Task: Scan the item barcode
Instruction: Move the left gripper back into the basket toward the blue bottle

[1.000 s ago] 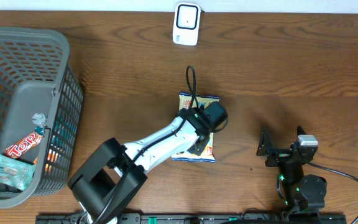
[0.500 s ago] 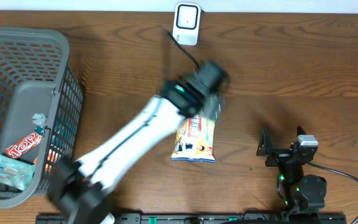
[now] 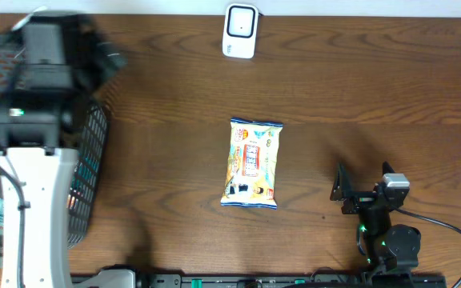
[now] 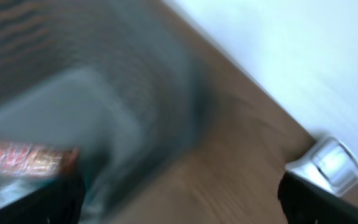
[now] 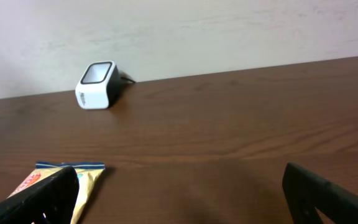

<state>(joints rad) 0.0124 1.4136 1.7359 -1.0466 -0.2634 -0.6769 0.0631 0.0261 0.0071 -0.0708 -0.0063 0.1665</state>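
The item, a yellow snack packet (image 3: 251, 162) with blue ends, lies flat and alone in the middle of the table; its corner (image 5: 87, 178) shows in the right wrist view. The white barcode scanner (image 3: 240, 30) stands at the far edge, also seen as a blurred box (image 4: 329, 163) and from the right wrist (image 5: 97, 76). My left gripper (image 4: 182, 202) is open and empty, blurred by motion, over the far right part of the grey basket (image 3: 94, 132). My right gripper (image 5: 182, 196) rests open and empty at the front right (image 3: 364, 194).
The basket (image 4: 98, 106) fills the far left of the table, and a red-wrapped bar (image 4: 23, 158) lies inside it. My left arm (image 3: 29, 168) covers most of the basket from above. A cable (image 3: 442, 228) runs from the right gripper's camera.
My left gripper opened, released the snack packet, and swung from the table's centre past the scanner to above the basket at far left. The packet now lies uncovered. The right arm has not moved.
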